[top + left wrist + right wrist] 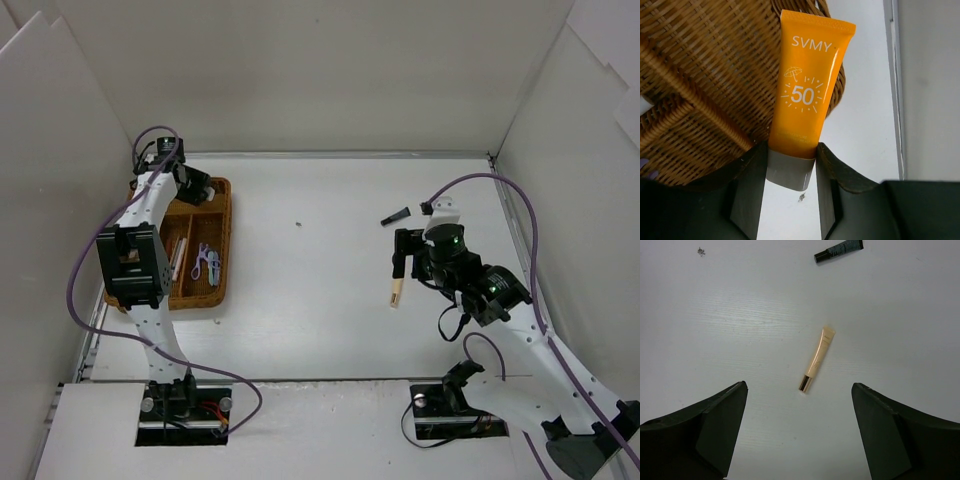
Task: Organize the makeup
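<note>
The left gripper [790,167] is clamped on the grey lower end of a glossy orange plastic tube [807,90] printed with a sun umbrella and "50". The tube sticks out straight ahead of the dark fingers [752,175]. Ahead and to their left is the brown woven wicker divided tray [695,75], its rounded rim passing behind the tube. In the top view a purple curler [205,263] lies in one tray compartment.

The right gripper [799,385] hangs above the white table [715,325], fingers [720,415] wide apart with nothing between them. Just ahead lies a slim beige tube with a gold cap [817,359], cap end nearest the fingertips. Farther ahead a short dark tube [838,251] lies well apart from it.
</note>
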### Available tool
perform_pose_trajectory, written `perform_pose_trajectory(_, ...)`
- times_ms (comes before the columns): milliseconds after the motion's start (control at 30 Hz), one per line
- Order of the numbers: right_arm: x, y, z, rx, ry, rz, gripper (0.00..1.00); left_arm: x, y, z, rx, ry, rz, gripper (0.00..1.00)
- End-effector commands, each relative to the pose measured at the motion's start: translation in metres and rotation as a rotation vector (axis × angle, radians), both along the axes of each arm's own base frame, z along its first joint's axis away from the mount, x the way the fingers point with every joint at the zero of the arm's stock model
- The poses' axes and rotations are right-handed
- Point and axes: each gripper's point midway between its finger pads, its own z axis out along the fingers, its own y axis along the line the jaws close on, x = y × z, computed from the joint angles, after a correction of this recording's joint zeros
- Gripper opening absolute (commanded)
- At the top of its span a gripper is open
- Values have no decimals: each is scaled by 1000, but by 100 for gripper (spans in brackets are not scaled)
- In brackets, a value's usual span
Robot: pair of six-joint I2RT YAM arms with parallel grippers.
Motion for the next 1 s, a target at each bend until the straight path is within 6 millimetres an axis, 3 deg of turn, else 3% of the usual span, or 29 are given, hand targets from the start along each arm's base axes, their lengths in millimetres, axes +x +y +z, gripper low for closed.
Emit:
perform_pose_trajectory(0, 11, -5, 20, 35, -81, -62, 83, 27, 15, 39, -55, -140, 106, 3)
perform_pose_trajectory(100, 11, -6, 19, 38, -80, -75, 84, 25, 21, 28, -64, -112, 141, 8)
perform_pose_trajectory(133, 12, -6, 18, 35, -76, -79, 84, 24, 21, 23, -70, -102, 147, 16)
perform_pose_trajectory(167, 13, -7, 18, 36, -76, -87, 84, 25, 26, 19, -76, -98, 162, 18)
perform_pose_trajectory(300, 14, -9, 10, 47, -54, -124, 85, 27, 29, 17, -79, -107, 158, 29)
perform_pose_trajectory(400, 16, -13, -8, 54, 15, -176, 85, 26, 31, 18, -68, -108, 157, 58)
perform_pose_trajectory(500, 20, -13, -28, 76, 95, -214, 85, 27, 30, 24, -61, -122, 142, 71)
perform_pose_trajectory(600, 24, -16, -52, 89, 182, -265, 83, 24, 25, 30, -72, -134, 106, 78)
perform_pose_trajectory(667, 27, -20, -62, 107, 226, -299, 79, 21, 23, 45, -61, -165, 81, 81)
perform_pose_trajectory(800, 29, -22, -98, 106, 360, -334, 72, 11, -1, 79, 39, -230, -50, 89)
perform_pose_trajectory(833, 30, -22, -103, 114, 388, -341, 71, 4, -15, 95, 83, -258, -117, 90)
perform_pose_trajectory(900, 31, -21, -118, 100, 442, -349, 68, -4, -29, 109, 143, -281, -185, 92)
perform_pose_trajectory(967, 32, -21, -128, 85, 474, -353, 68, -21, -56, 127, 228, -312, -304, 93)
